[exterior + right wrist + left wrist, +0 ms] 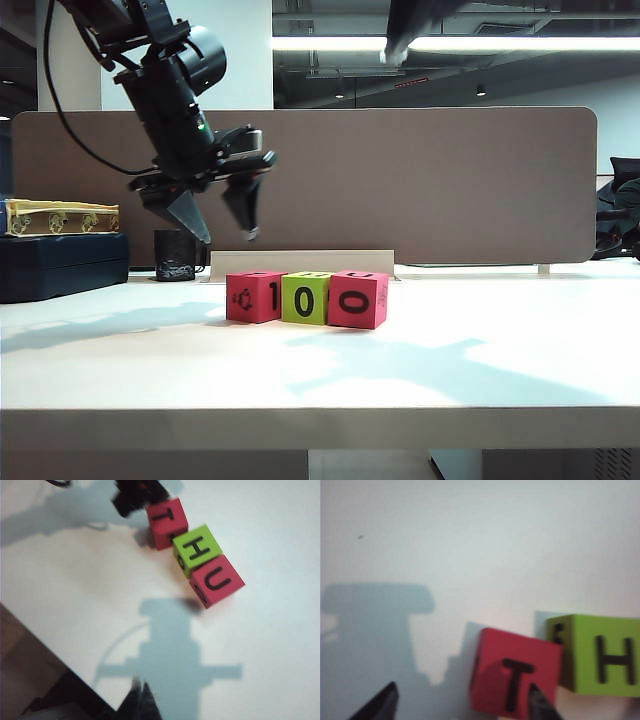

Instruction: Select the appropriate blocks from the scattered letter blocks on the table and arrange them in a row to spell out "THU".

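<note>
Three blocks stand touching in a row on the white table (500, 350): a red block (254, 296), a lime green block (305, 297) and a second red block (358, 299). From above their tops read T (167, 522), H (197, 550) and U (217, 580). My left gripper (228, 236) hangs open in the air above and just left of the row's left end, holding nothing. In its wrist view the left gripper (462, 692) looks down on the T block (517, 677) and the H block (602, 655). My right gripper (142, 690) is shut and empty, well away from the row.
A black mug (175, 255) stands at the back left by a dark case (60, 265) topped with a yellow box (60, 217). The tan divider panel (430, 180) closes the back edge. The table edge (50, 650) lies close to the right gripper.
</note>
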`<state>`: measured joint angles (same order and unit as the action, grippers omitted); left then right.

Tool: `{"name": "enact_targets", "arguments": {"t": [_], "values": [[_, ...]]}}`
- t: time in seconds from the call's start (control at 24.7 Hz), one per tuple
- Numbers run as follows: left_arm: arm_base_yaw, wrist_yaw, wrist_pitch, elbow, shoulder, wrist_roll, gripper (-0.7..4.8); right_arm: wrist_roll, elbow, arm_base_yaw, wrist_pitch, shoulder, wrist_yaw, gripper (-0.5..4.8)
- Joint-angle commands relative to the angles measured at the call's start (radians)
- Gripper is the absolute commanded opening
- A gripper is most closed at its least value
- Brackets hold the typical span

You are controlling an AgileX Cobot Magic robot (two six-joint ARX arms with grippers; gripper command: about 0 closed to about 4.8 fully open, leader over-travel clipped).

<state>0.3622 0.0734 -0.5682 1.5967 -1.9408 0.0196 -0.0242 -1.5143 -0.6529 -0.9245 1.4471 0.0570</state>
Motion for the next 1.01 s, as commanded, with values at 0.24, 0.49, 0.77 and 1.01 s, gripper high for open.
{"name": "enact_targets", "arguments": {"t": [0.24, 0.49, 0.77, 1.01], "values": [[-0.004, -0.108, -0.033, 0.002, 0.007, -0.074, 1.19, 0.01, -0.001, 0.029, 0.093, 0.153, -0.067, -0.05], [-0.004, -0.079, -0.238, 0.05, 0.014, -0.126, 0.28, 0.01, 0.0, 0.118, 0.143, 0.268, -0.088, -0.05], [-0.003, 0.021, -0.307, 0.073, 0.165, -0.143, -0.05, -0.008, 0.003, 0.208, 0.245, 0.339, -0.035, -0.05], [0.018, 0.046, -0.318, 0.072, 0.36, -0.14, -0.06, -0.039, 0.003, 0.211, 0.272, 0.463, 0.01, -0.05]]}}
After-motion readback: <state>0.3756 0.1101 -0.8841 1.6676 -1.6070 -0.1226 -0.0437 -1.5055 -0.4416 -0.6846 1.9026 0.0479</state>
